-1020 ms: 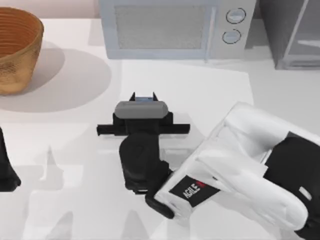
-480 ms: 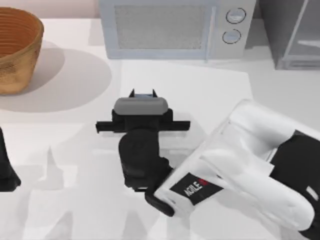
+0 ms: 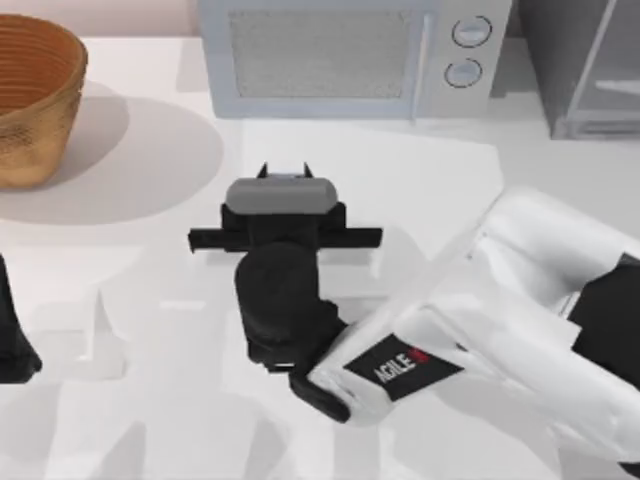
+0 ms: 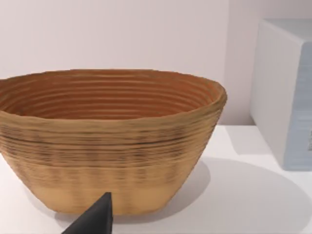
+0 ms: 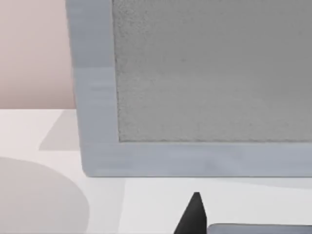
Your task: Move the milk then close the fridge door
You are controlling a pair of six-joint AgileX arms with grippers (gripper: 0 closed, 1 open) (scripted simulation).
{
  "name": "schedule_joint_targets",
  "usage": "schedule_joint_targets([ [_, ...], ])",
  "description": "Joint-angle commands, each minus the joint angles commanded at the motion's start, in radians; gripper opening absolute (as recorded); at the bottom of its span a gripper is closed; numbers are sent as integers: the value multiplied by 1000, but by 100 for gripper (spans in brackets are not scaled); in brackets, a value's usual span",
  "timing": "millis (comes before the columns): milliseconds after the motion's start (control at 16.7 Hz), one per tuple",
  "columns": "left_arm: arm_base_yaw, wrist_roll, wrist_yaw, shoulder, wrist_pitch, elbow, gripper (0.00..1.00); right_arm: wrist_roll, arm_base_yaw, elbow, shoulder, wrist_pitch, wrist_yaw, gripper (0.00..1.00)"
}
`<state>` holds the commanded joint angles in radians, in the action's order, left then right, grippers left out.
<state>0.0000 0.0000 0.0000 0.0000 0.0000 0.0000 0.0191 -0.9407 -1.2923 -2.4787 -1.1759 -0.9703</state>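
One light, crushable carton, the milk likely wants a gentle mid-height squeeze on flat sides; whether your right pincer, mid-worktop, grips it you cannot tell; left arm idles at the left edge.

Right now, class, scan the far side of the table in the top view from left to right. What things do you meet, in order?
Basket → microwave → fridge door. In front of them, near the middle, the right gripper hangs above the table.
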Motion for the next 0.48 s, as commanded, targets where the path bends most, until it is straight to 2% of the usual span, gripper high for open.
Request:
schedule_joint_targets([
  [240,0,0,0,0,0,0,100,2,103,103,96,9,100,0],
  [480,0,0,0,0,0,0,100,-3,324,326,332,29,334,0],
])
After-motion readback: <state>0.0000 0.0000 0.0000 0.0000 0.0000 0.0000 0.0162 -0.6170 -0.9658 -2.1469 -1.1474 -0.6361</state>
